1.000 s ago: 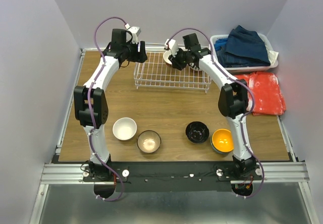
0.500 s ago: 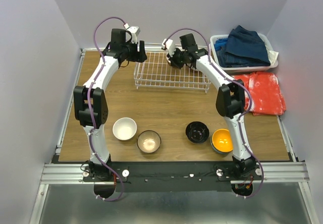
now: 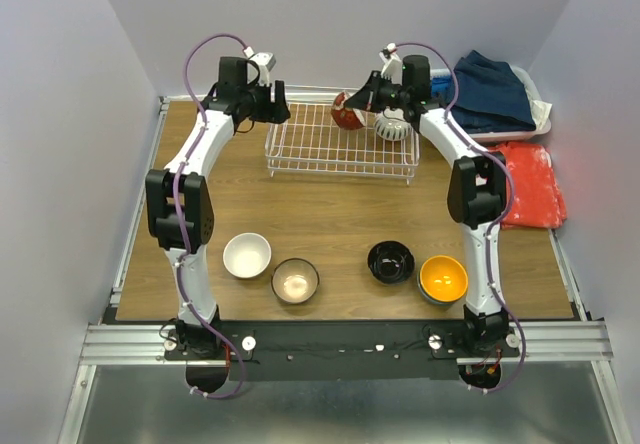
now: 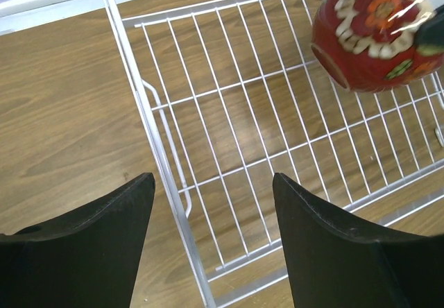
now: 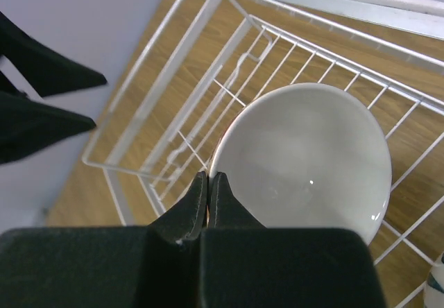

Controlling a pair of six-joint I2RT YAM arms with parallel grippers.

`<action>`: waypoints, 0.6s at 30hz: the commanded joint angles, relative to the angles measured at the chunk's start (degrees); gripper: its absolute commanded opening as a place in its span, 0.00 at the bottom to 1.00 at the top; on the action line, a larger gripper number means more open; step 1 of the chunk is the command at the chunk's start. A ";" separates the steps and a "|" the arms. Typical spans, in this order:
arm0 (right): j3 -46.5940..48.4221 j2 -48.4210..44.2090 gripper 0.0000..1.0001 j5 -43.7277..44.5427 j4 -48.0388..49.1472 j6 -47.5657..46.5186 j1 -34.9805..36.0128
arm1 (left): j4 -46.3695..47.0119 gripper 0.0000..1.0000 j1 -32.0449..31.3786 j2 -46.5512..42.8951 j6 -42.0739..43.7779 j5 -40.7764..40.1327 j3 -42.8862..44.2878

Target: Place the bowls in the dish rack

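The white wire dish rack (image 3: 340, 149) stands at the back of the table. My right gripper (image 3: 362, 101) is shut on the rim of a bowl, cream inside and red with flowers outside (image 3: 346, 114), and holds it tilted on its side over the rack's back middle. In the right wrist view the closed gripper (image 5: 209, 180) pinches the rim of that bowl (image 5: 312, 162). My left gripper (image 3: 276, 104) is open and empty over the rack's back left corner (image 4: 159, 162); the red bowl (image 4: 371, 34) shows there too. A white patterned bowl (image 3: 393, 128) sits in the rack.
On the front of the table stand a white bowl (image 3: 246, 255), a tan-brown bowl (image 3: 295, 280), a black bowl (image 3: 390, 262) and an orange bowl (image 3: 441, 278). A white basket of blue clothes (image 3: 485, 94) and a red cloth (image 3: 525, 184) lie at the right.
My right arm has risen and turned the held bowl on its side, so its red outside shows. The white patterned bowl in the rack is uncovered. The left gripper has barely moved.
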 commanded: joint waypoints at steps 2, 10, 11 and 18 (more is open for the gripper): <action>-0.62 -0.52 0.01 -5.35 16.94 22.63 -2.06 | -4.18 0.78 -0.12 3.05 3.16 2.62 5.56; -7.91 -2.02 0.01 -2.63 15.45 27.39 -4.87 | -6.12 0.78 -0.12 7.89 3.07 1.31 11.63; -8.70 -2.19 0.01 -2.80 15.54 27.92 -5.05 | -6.12 0.78 -0.12 8.15 2.99 1.31 11.89; -11.70 -2.54 0.01 -2.28 14.49 27.40 -7.06 | -5.77 0.75 -0.73 8.94 3.86 2.97 12.25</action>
